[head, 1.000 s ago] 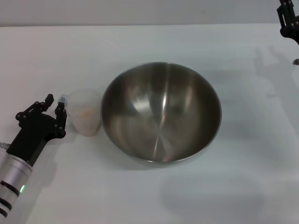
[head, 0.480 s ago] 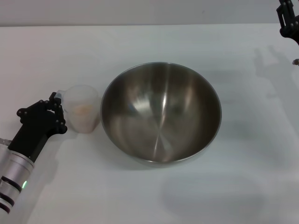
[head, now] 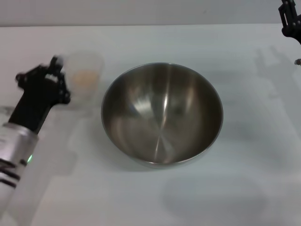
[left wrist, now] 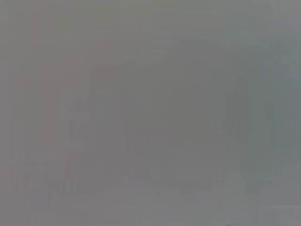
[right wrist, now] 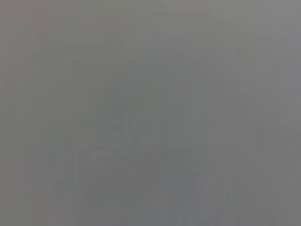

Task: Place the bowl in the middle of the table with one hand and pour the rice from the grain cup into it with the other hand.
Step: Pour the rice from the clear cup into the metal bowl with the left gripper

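Note:
The large steel bowl sits on the white table near its middle, and I see nothing inside it. My left gripper is shut on the handle of the clear grain cup and holds it raised above the table, left of the bowl. Beige rice shows inside the cup. My right gripper is parked at the far right corner. Both wrist views show only plain grey.
The cup's shadow lies on the table left of the bowl. Bare tabletop surrounds the bowl on all sides.
My left gripper closed on the cup's handle and lifted the cup off the table, up and away from me. The bowl and right arm have not moved.

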`<state>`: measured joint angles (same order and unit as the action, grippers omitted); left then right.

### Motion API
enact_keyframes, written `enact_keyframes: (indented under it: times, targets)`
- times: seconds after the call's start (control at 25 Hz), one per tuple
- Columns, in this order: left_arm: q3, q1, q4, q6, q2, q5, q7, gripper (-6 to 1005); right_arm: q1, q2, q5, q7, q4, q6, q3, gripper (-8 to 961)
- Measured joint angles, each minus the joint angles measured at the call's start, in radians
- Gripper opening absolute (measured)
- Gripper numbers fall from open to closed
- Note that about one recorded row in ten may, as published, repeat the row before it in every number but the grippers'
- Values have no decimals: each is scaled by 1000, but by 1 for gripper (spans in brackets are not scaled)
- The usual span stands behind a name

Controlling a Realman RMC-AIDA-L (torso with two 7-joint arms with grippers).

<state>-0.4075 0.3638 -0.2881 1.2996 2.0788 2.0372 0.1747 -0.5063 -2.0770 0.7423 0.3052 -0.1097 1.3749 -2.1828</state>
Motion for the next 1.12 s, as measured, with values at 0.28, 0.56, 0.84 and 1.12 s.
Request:
enact_keyframes:
  times: [0.28, 0.56, 0.84, 1.12]
  targets:
    - [7, 62, -71, 63, 1, 77, 517, 32, 0, 0, 0, 0, -4, 3, 0, 414]
    - [7, 83, -98, 66, 1, 288, 1066, 46, 0, 0, 0, 0, -4, 3, 0, 414]
    - [8, 74, -109, 54, 1, 362, 1497, 60, -1, 0, 0, 0, -4, 2, 0, 415]
    - [26, 66, -124, 49, 1, 366, 1796, 73, -8, 1, 0, -13, -4, -5, 0, 415]
